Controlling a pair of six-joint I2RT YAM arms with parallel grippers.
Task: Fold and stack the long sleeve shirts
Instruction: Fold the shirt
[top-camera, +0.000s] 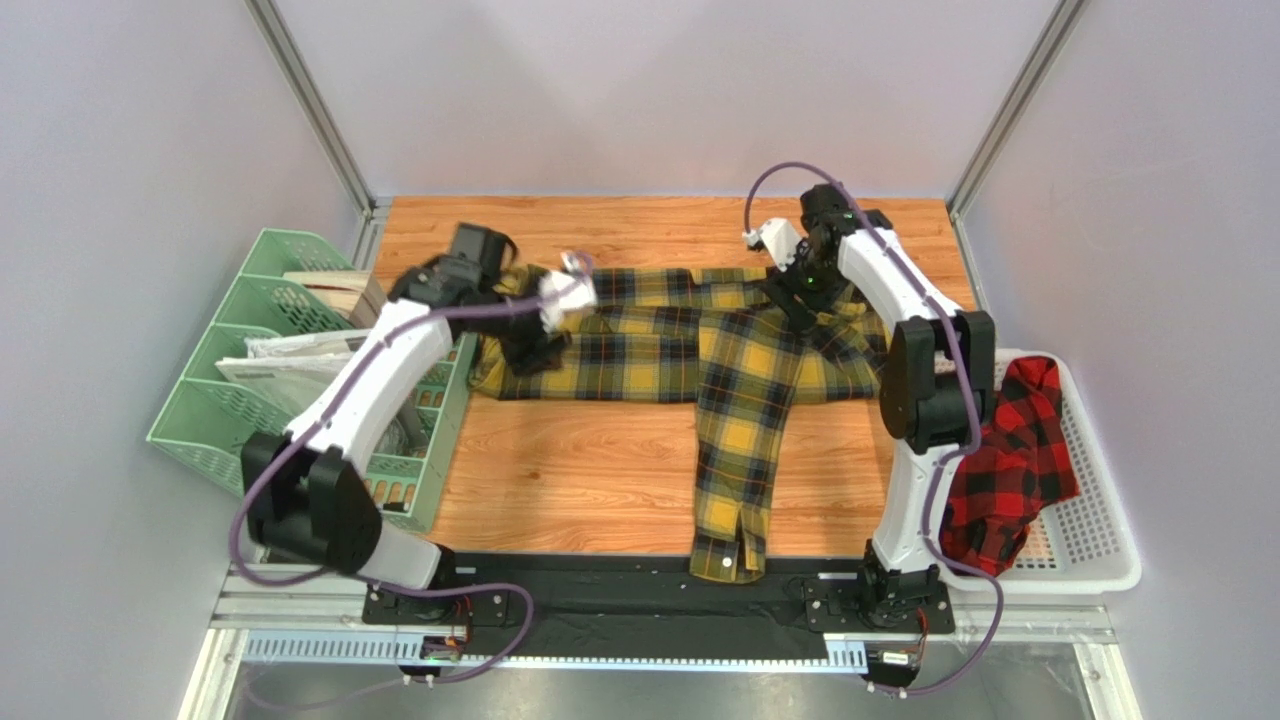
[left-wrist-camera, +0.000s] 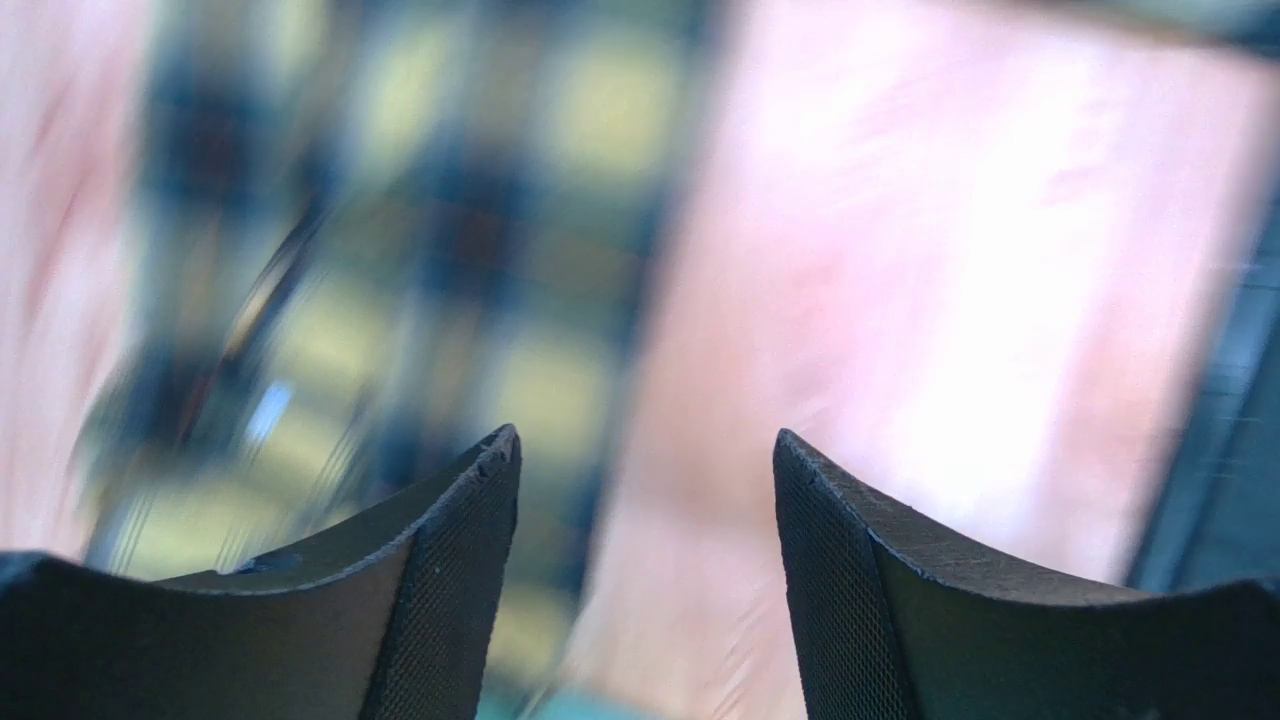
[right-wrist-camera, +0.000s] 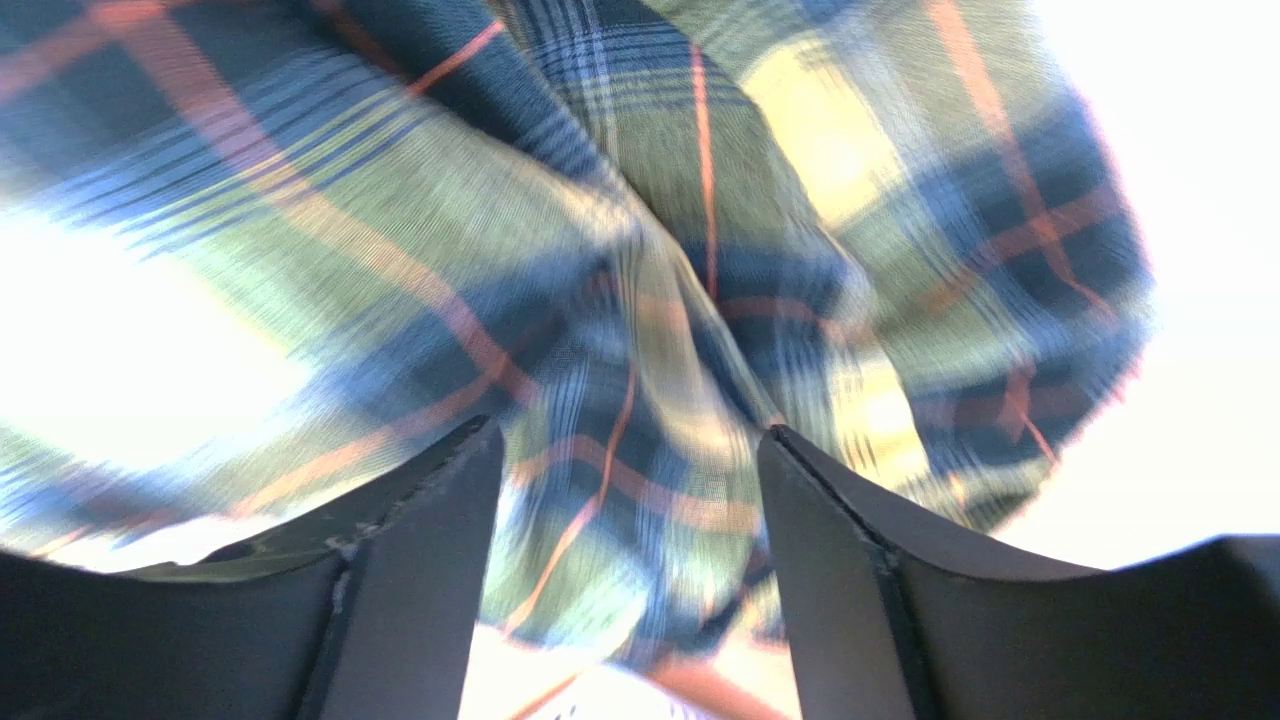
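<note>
Yellow-and-black shirt (top-camera: 661, 353) lies flat across the far half of the wooden table (top-camera: 571, 480), body running left to right. One long sleeve (top-camera: 736, 480) stretches toward me, and its cuff (top-camera: 729, 555) touches the black strip at the near edge. Red-and-black shirt (top-camera: 1010, 465) sits crumpled in the white basket (top-camera: 1104, 555) at the right, draped partly over its near-left rim, well apart from the yellow one. Left gripper (top-camera: 531, 357) is over the left end of the yellow shirt, beside the green rack (top-camera: 226, 375) that holds some papers (top-camera: 293, 353). In its wrist view the two fingers (left-wrist-camera: 451, 570) stand well apart with nothing between them. The cloth and wood beyond are badly blurred, and the tips are clear of the fabric. Right gripper (top-camera: 792, 300) is over the far right part of the same shirt, near the shoulder. Its fingers (right-wrist-camera: 406, 555) are also spread wide, with a ridge of plaid bunched just beyond the gap, and I see no cloth pinched between them. Neither arm holds anything that I can make out.
</note>
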